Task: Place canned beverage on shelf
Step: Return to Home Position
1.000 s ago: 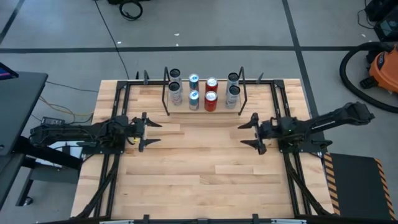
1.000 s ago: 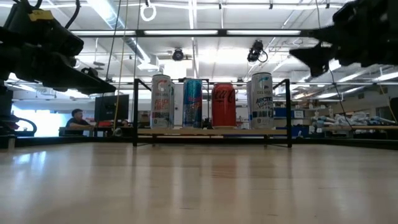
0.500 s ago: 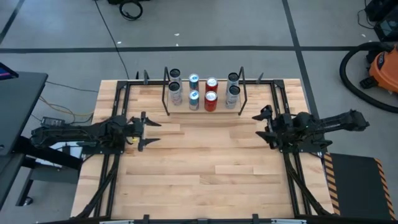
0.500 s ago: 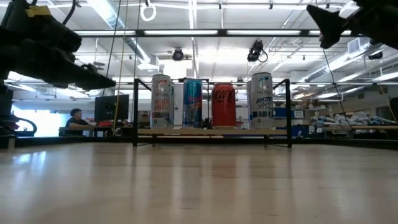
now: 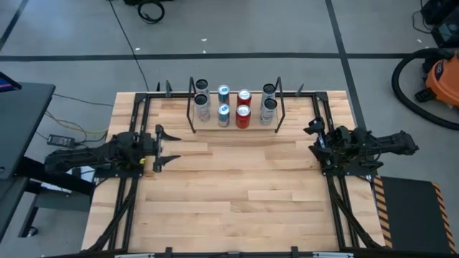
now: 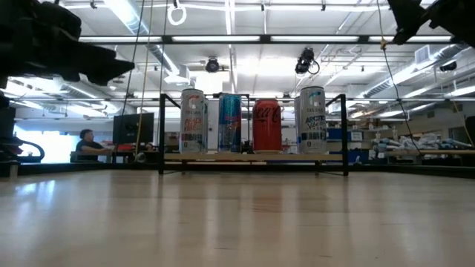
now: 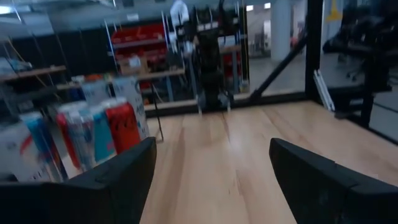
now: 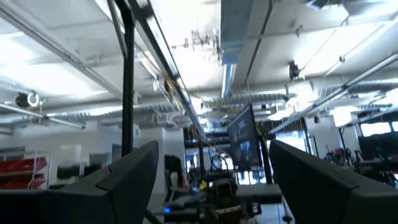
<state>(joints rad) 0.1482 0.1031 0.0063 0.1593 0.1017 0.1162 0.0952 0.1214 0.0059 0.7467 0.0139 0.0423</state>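
Left tool [image 5: 161, 147], right tool [image 5: 314, 137]: both open.

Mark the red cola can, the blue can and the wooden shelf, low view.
Red cola can [image 6: 267, 127]: low view, middle of its front label.
Blue slim can [image 6: 229, 123]: low view, middle of its body.
Light wooden shelf with black rod frames [image 6: 332, 156]: low view, bare board edge right of the cans.

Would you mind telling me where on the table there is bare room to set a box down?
The widest bare patch is the tabletop between the left arm and the right arm, from the shelf to the near edge. The shelf itself is crowded: eight cans in two rows stand between its end frames.
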